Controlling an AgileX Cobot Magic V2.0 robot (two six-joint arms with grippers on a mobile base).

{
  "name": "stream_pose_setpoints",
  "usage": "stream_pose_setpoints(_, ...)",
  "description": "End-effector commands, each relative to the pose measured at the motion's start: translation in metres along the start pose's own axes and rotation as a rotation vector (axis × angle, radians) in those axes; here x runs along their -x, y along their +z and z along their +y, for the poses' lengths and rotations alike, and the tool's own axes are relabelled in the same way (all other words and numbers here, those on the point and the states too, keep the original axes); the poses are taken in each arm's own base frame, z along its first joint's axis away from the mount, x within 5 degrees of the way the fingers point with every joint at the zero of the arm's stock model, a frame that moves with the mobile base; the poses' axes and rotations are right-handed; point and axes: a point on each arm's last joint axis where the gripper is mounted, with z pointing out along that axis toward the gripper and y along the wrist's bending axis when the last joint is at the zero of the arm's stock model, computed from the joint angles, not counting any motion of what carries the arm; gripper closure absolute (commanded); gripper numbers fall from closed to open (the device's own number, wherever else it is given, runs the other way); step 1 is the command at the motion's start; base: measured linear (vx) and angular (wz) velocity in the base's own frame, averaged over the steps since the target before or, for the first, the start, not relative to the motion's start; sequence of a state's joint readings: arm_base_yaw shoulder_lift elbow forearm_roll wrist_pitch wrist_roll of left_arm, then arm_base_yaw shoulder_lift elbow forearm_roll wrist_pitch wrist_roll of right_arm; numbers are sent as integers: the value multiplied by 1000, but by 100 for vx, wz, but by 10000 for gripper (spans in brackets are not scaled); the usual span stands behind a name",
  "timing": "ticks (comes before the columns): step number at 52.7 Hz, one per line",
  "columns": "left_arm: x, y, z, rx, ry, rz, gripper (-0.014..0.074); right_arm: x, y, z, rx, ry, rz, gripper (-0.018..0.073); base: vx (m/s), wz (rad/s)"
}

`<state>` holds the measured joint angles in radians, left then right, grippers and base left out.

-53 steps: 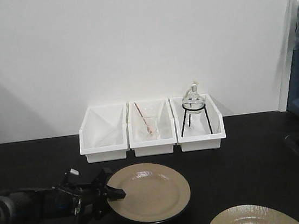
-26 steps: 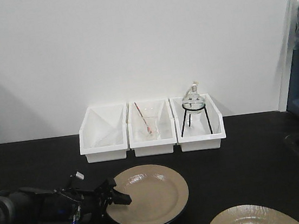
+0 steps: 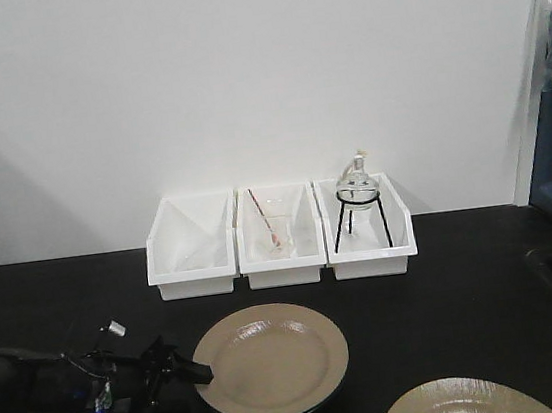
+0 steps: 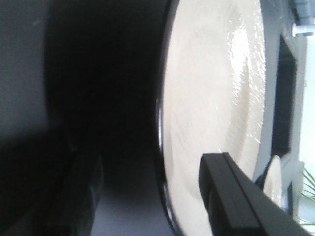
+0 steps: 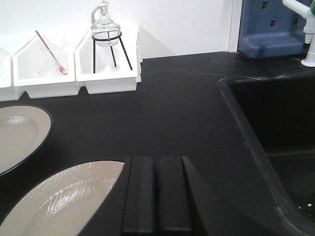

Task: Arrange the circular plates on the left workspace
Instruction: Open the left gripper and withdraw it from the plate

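front plate [image 3: 461, 403]: cropped by frame edge | left jaws: dark, indistinct

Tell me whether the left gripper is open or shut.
Open. On the left gripper the fingers stand well apart in the wrist view, one over the plate, the other beyond its rim.

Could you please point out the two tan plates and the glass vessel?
Centre plate [image 3: 271, 360], front view, tan middle.
Near plate [image 3: 464, 405], front view, glossy top.
Glass vessel [image 3: 355, 185], front view, round body.
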<state>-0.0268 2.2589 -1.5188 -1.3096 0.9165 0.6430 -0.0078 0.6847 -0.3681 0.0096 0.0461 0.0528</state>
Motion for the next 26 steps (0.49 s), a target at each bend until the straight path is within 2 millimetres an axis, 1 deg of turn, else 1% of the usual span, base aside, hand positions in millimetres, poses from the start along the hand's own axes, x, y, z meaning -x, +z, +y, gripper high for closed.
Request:
stream_pose_setpoints(1, 11, -32, -40, -109, 48, -48, 50, 19, -1, 1, 3, -19, -109, 558, 0, 0)
stream_pose_setpoints(6, 15, -51, -46, -108, 77, -71, 94, 20, -1, 1, 4, -19, -110, 558, 0, 0)
stream_pose_setpoints(8, 16, -58, -48, -92, 98, -82, 123, 20, -1, 1, 4, -19, -110, 558, 0, 0)
stream_pose_setpoints(10, 17, -69, -54, -72, 133, -97, 171, 20, -1, 1, 4, -19, -110, 558, 0, 0)
stream_pose_setpoints(12, 18, -78, -58, -47, 166, -102, 233, 20, -1, 1, 4, -11, -110, 558, 0, 0)
stream_pose_setpoints(14, 17, -91, -64, -17, 212, -113, 325, 20, -1, 1, 4, -10, -110, 558, 0, 0)
stream_pose_setpoints(15, 16, -96, -68, 1, 236, -114, 356, 20, -1, 1, 4, -10, -110, 558, 0, 0)
stream_pose_setpoints(21, 12, -127, -83, 107, 362, -140, 605, 19, -1, 1, 3, -10, -101, 558, 0, 0)
stream_pose_setpoints(26, 4, -155, -105, 183, 486, -181, 603, 18, -1, 1, 3, -11, -94, 558, 0, 0)
